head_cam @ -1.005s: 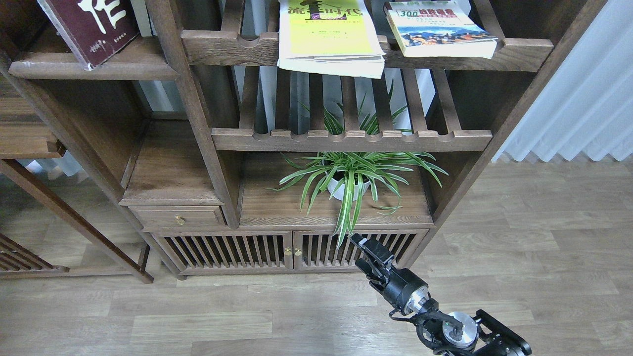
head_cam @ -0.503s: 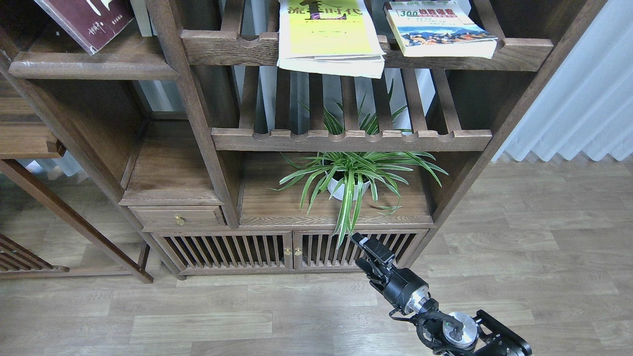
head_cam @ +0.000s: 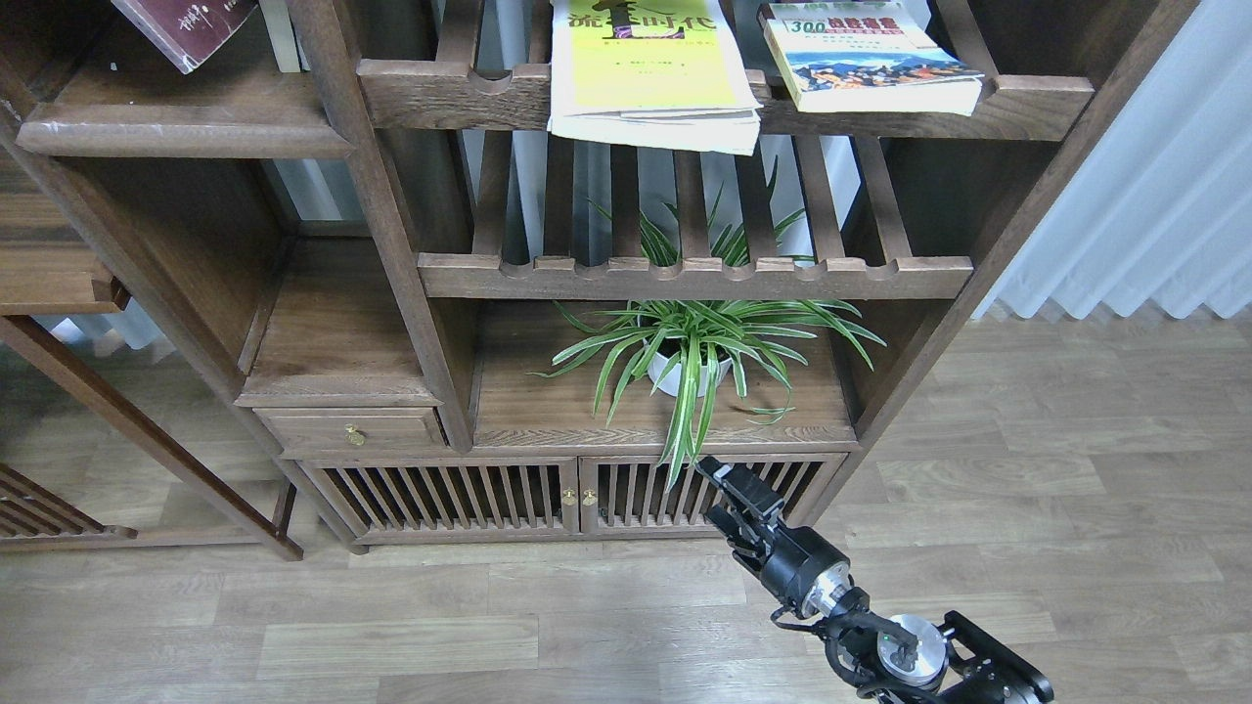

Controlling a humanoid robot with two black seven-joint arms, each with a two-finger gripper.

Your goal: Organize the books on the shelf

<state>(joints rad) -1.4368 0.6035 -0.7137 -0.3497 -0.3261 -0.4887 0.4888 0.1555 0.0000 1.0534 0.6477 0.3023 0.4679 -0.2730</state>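
Observation:
Only a corner of the maroon book (head_cam: 186, 29) shows at the top left edge, above the solid dark-brown shelf (head_cam: 186, 129); what holds it is out of view. The yellow-green book (head_cam: 646, 73) lies flat on the upper slatted rack and overhangs its front rail. The "300" book (head_cam: 871, 61) lies flat to its right on the same rack. My right gripper (head_cam: 732, 486) hangs low in front of the cabinet doors, far below the books and empty. Its dark fingers cannot be told apart. My left gripper is out of view.
A potted spider plant (head_cam: 690, 352) stands on the plank under the lower slatted rack (head_cam: 685, 277). A small drawer (head_cam: 352, 428) and slatted cabinet doors (head_cam: 577, 497) are below. White curtains (head_cam: 1154, 196) hang at the right. Wooden floor lies in front.
The maroon book has moved up and to the right, almost out of the top edge. My right gripper has barely moved.

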